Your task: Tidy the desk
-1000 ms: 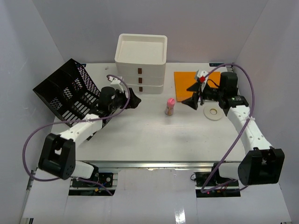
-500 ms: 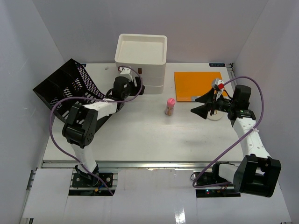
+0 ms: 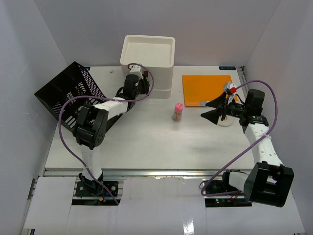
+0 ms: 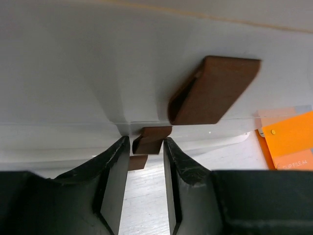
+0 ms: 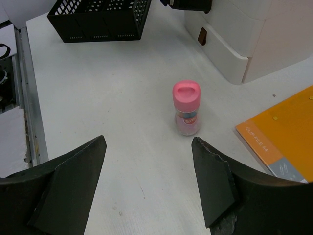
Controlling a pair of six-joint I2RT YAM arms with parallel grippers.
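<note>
The desk (image 3: 146, 142) is a white tabletop with a white three-drawer box (image 3: 146, 58) at its back. My left gripper (image 3: 139, 84) is pressed up to the box's front. In the left wrist view its jaws (image 4: 146, 142) stand narrow, one against each side of a small brown drawer handle (image 4: 152, 138). A larger brown handle (image 4: 212, 90) shows above it. My right gripper (image 3: 208, 109) hovers open over the right side of the desk, nothing between its fingers (image 5: 147, 142). It faces a small pink-capped bottle (image 5: 186, 108), which stands upright some way ahead of it.
A black mesh file rack (image 3: 68, 95) lies tilted at the back left. An orange folder (image 3: 205, 88) lies flat at the back right. A white disc (image 3: 226, 122) is partly hidden under my right gripper. The pink-capped bottle (image 3: 178, 111) stands mid-desk. White walls enclose the space.
My left arm swung from the mid-desk to the drawer box and its jaws narrowed round the small handle. My right gripper drew back to the right, staying open.
</note>
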